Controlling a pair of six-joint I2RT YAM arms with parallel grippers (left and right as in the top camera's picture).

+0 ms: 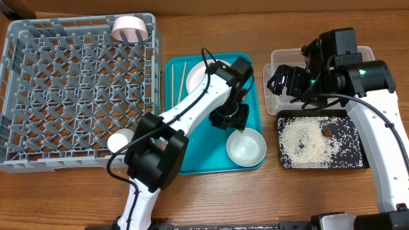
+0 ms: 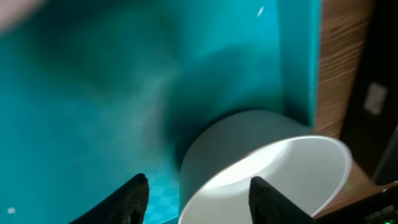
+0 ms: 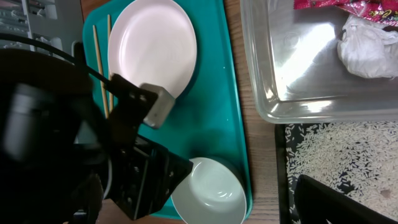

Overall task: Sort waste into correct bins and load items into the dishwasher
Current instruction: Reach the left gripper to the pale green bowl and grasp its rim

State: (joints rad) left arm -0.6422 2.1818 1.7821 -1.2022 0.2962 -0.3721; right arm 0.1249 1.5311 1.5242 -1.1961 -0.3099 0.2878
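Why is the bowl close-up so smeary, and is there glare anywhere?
Left wrist view: the teal tray is blurred, likely too near the lens, and the bowl glows brightly inside. Right wrist view: light glares off the clear tub floor. Overhead view: sharp, evenly lit.

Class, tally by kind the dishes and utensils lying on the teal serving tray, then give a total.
Round white plate: 1
Small round pale bowl: 1
Thin wooden chopsticks: 2
Total on the teal plastic tray: 4

Brown wooden table (image 1: 268, 191) carries a teal plastic serving tray (image 1: 257, 112) beneath the left gripper (image 1: 230, 121). Grey lattice dish rack (image 1: 70, 83) lies left of the gripper; clear rectangular tub (image 1: 276, 61) and flat black tray (image 1: 364, 153) lie right.
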